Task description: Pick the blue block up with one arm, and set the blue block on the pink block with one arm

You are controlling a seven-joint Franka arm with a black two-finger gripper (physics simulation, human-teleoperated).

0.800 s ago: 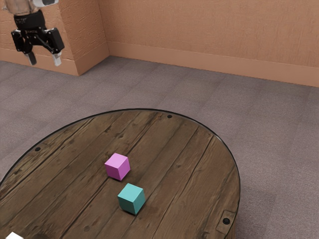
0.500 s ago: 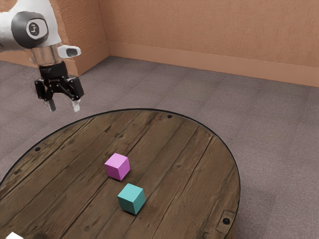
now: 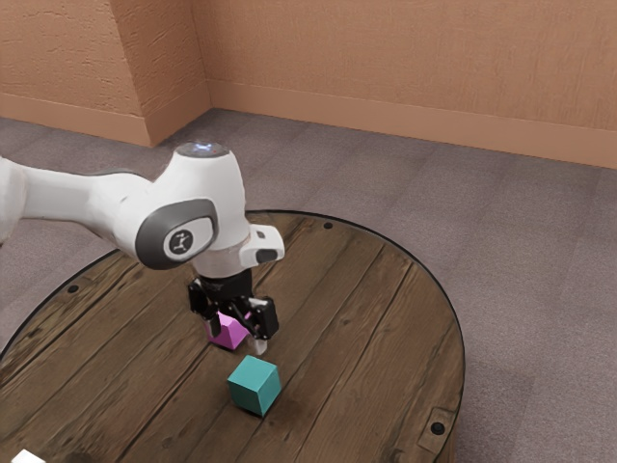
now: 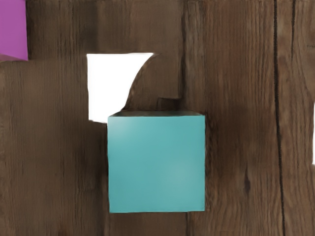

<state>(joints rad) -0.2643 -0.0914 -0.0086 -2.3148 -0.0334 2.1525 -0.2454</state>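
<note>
Above the blue block [image 3: 254,384], the tool [image 3: 235,336] gapes, empty.

The exterior camera stood high and to one side, looking down across most of the table [image 3: 386,309] from well back. The wrist camera faced straight down, close above it. Both caught the blue block [image 3: 254,384] and pink block [image 3: 229,336].
</note>
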